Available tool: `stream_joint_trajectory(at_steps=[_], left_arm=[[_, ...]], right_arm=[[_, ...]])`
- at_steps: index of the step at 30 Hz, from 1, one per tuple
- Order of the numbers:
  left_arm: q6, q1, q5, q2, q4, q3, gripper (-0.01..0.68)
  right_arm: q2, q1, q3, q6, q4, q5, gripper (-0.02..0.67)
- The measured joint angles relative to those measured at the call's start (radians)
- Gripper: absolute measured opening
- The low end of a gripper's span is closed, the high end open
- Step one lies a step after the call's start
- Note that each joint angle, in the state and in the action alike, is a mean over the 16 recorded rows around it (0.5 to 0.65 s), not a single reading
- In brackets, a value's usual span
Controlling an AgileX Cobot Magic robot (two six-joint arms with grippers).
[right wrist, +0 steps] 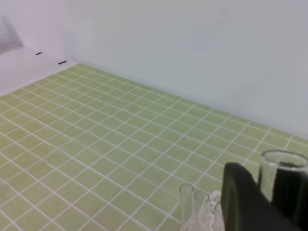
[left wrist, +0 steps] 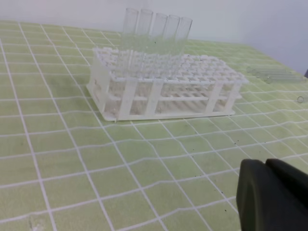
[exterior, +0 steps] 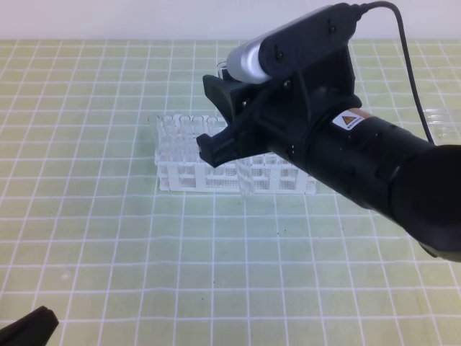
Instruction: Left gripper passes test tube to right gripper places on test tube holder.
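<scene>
Right end effector (right wrist: 269, 197) up close, clamped on the test tube (right wrist: 281, 175) over the test tube holder (left wrist: 163, 89); left end effector (left wrist: 272, 197) closed, empty.

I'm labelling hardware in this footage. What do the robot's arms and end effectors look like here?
The right arm is bulky and black, with a white-orange warning-triangle label, a silver-grey top module and a black cable. Its right end effector is black. Only a black tip of the left end effector shows.
</scene>
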Motion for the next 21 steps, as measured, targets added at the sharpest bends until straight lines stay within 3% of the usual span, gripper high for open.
stream_joint_trajectory(at_steps=[21], left_arm=[[0.000, 0.000, 0.002, 0.000, 0.000, 0.000, -0.002]], right_arm=[[-0.002, -0.008, 0.000, 0.030, -0.039, -0.035, 0.097]])
